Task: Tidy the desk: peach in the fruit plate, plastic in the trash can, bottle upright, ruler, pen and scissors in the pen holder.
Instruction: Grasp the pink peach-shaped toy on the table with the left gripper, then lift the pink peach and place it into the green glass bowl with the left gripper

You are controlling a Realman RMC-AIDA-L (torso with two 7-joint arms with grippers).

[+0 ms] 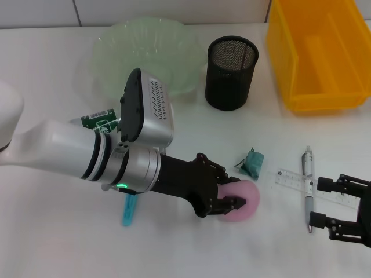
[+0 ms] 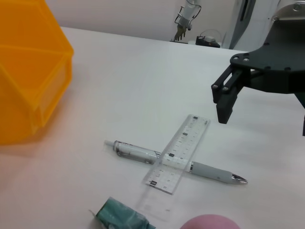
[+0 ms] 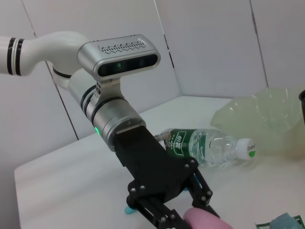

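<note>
Mid-table, left gripper (image 1: 231, 199) seemingly around peach (image 1: 246, 201).

Reaching in from the left across the desk (image 1: 58, 243), white forearm and silver wrist leading into the black left tool (image 1: 229, 202), its fingers (image 3: 202, 191) lying low near the surface and closing around a pink object. Sitting at the lower right edge of the head view, the right tool (image 1: 342, 215), its black fingers (image 2: 225, 98) spread apart and gripping nothing, pointing inward toward the middle of the desk.
</note>
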